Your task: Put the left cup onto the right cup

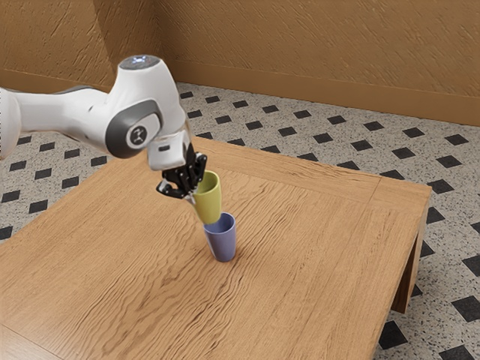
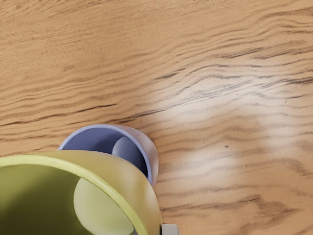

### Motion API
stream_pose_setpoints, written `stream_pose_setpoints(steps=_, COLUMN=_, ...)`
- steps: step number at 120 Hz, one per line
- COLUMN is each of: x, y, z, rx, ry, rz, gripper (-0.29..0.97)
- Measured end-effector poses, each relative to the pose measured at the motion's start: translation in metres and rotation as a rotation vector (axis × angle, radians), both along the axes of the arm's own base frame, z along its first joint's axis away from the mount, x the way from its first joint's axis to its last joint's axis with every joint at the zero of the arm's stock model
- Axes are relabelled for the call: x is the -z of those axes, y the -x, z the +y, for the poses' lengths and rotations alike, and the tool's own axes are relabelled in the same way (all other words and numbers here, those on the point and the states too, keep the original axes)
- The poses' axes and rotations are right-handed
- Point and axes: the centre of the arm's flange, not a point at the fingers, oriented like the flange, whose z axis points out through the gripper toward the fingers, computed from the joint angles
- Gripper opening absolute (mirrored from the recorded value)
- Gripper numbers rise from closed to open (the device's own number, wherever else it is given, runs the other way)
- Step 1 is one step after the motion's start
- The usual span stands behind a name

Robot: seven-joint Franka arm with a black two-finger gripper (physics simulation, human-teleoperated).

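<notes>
Placing step. Our black two-finger gripper (image 1: pixel 186 187) is clamped on the rim of the yellow-green plastic cup (image 1: pixel 209 196). The cup hangs tilted, its base at the mouth of the upright blue-violet plastic cup (image 1: pixel 221 238); we cannot tell whether the two touch. We judge that the next move calls for righting the held cup, centring it, lowering, then releasing. The lower cup stands mid-way on a wood-grained table (image 1: pixel 315 255), over a speckled floor with black tiles (image 1: pixel 337 127), before brown textured walls (image 1: pixel 300 37).
</notes>
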Motion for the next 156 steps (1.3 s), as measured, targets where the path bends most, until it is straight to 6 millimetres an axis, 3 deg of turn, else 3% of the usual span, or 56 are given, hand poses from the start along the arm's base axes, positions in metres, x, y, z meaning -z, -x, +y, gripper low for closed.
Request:
stream_pose_setpoints(steps=56, x=0.013, y=-0.004, z=-0.011, rx=0.015, ry=-0.004, rz=0.014, gripper=-0.11)
stream_pose_setpoints(steps=119, x=0.014, y=-0.01, z=0.002, rx=-0.006, ry=-0.006, rz=0.013, gripper=-0.11)
stream_pose_setpoints(steps=156, x=0.015, y=-0.012, z=-0.004, rx=0.004, ry=-0.006, rz=0.014, gripper=-0.11)
